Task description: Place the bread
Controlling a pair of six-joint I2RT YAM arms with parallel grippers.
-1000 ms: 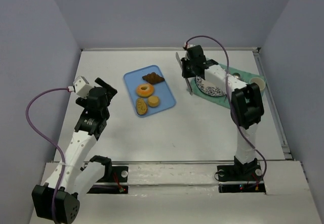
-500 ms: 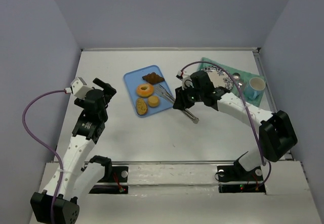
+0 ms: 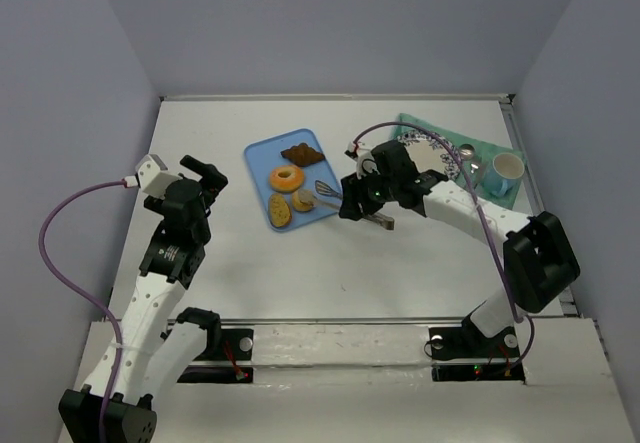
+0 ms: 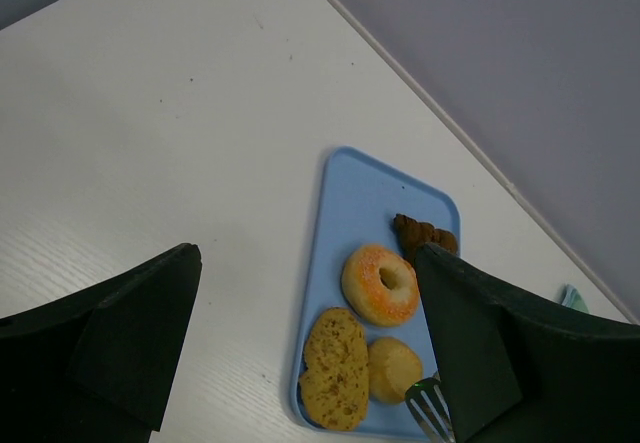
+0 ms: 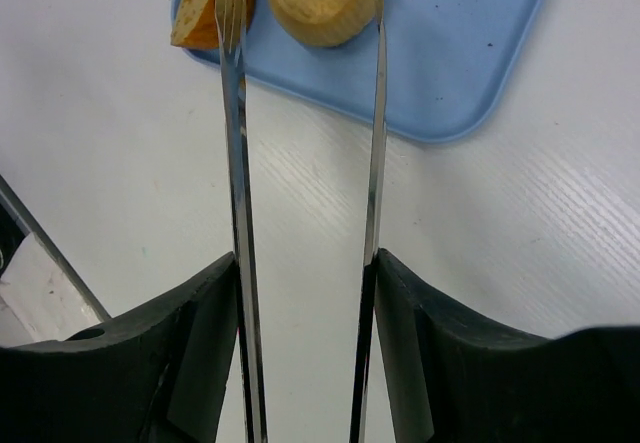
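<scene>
**Top view.** My right tool point(image 3: 358, 203) is clamped on a pair of tongs point(image 3: 330, 198). It reaches across the counter point(image 3: 400, 263) to the blue tray point(image 3: 262, 153). The tongs' tips sit at the small round bun point(image 3: 303, 200), which lies at the middle of the tray's near end, not lifted. The plate point(image 3: 440, 158) is well apart to the right; I judge it the likely drop spot. My left tool point(image 3: 207, 178) hangs off to the left, clear of the work.

**Left wrist.** The fingers are wide apart with nothing between them. The doughnut point(image 4: 380, 283) lies mid-tray, and a forked tong tip is just beside the bun.

**Right wrist.** The tong blades lie against the inner faces of my fingers, spread apart. One runs along the bun's edge and the forked one lies over the flat slice point(image 5: 200, 13). I reckon they are spread to straddle the bun before squeezing.
</scene>
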